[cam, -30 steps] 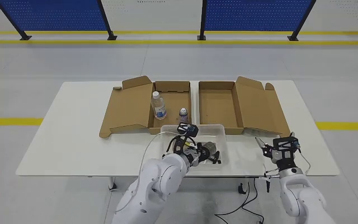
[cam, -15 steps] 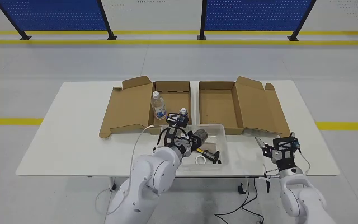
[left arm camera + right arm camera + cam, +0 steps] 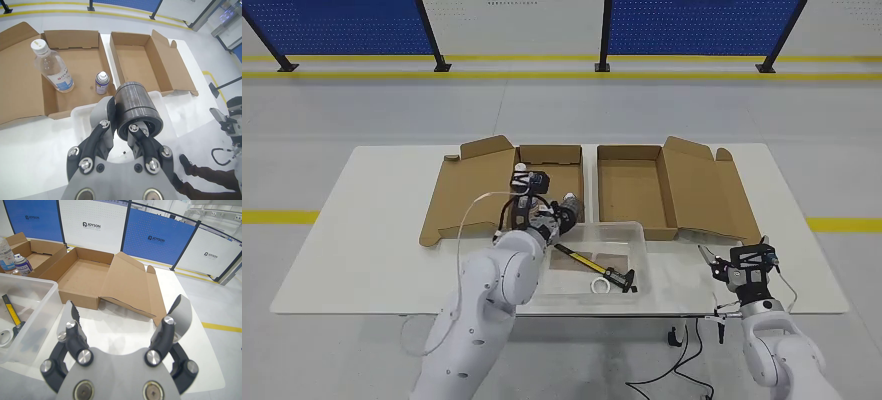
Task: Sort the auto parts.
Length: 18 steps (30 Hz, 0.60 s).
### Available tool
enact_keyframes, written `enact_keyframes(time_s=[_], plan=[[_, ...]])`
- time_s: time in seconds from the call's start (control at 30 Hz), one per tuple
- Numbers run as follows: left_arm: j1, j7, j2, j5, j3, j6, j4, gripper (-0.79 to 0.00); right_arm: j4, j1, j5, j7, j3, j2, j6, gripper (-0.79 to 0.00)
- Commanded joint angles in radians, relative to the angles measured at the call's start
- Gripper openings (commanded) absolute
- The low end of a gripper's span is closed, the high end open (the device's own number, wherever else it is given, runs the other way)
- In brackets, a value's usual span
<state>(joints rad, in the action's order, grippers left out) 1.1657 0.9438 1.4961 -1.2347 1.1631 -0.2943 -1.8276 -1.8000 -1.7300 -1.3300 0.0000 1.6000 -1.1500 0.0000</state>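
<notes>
Left gripper (image 3: 128, 117): clamped on the steel cylinder (image 3: 136, 106), one pad on its outer wall, the other finger hidden at its open end
Steel cylinder: held in the air over the far rim of the clear bin (image 3: 28, 281), near the spray can (image 3: 102, 83)
Left box (image 3: 71, 37): bottle (image 3: 54, 72) and spray can upright inside
Right box (image 3: 132, 39): just beside the left box, flaps open
Right gripper (image 3: 126, 303): jaws wide apart, holding nothing, over the table beside the bin
Bin contents: yellow-scaled gauge (image 3: 11, 311), white ring (image 3: 5, 335)

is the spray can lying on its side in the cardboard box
No, the spray can stands upright in the cardboard box, beside the clear bottle.
</notes>
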Motion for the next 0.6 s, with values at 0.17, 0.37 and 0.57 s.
enact_keyframes(time_s=[0.17,0.37,0.57], plan=[[-0.098,0.027,0.008,0.001,-0.006,-0.028,0.131,-0.785,0.0,0.0,0.0,0.0,0.0,0.0,0.0,0.0],[-0.166,0.005,0.017,0.025,-0.026,-0.029,0.255,-0.785,0.0,0.0,0.0,0.0,0.0,0.0,0.0,0.0],[-0.235,0.017,0.024,-0.002,-0.047,-0.039,0.352,-0.785,0.0,0.0,0.0,0.0,0.0,0.0,0.0,0.0]])
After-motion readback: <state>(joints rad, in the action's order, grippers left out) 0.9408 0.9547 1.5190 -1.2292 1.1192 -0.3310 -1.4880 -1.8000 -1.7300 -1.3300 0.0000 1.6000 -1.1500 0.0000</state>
